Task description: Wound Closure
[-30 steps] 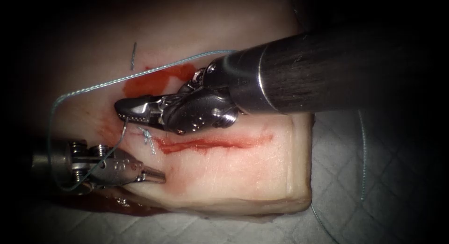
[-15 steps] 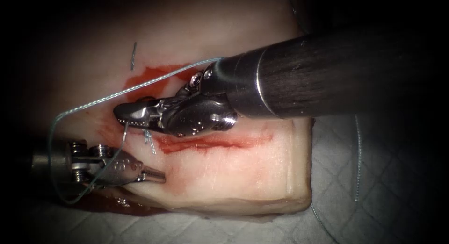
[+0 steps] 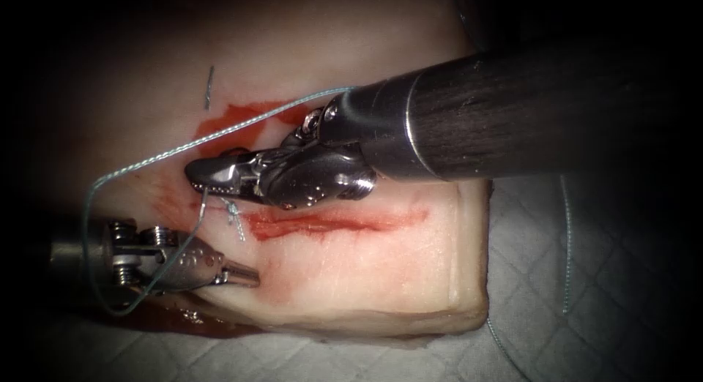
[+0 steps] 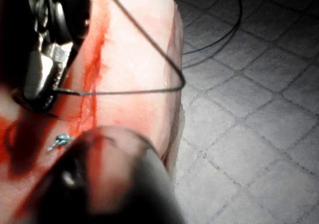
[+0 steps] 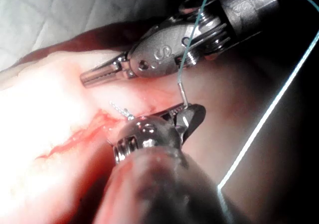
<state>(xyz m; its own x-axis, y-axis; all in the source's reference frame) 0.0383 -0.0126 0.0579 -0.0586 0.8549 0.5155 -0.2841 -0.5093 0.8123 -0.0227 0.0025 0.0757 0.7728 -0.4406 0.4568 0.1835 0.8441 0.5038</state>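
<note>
Surgical practice bench: tissue (image 3: pixel 351 279) on quilted pad (image 3: pixel 586 279)

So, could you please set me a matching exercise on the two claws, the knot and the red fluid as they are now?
Things:
1. right claw
2. left claw
3. knot
4. red fluid

States or places:
A. shut, holding nothing, by the tissue's near edge
B. at the left end of the cut
C. smeared on the tissue beyond the cut, under the long run of thread
D. shut on the needle, just above the knot in the endoscope view

Pairs: 1-D, 2-A, 3-B, 4-C.
</note>
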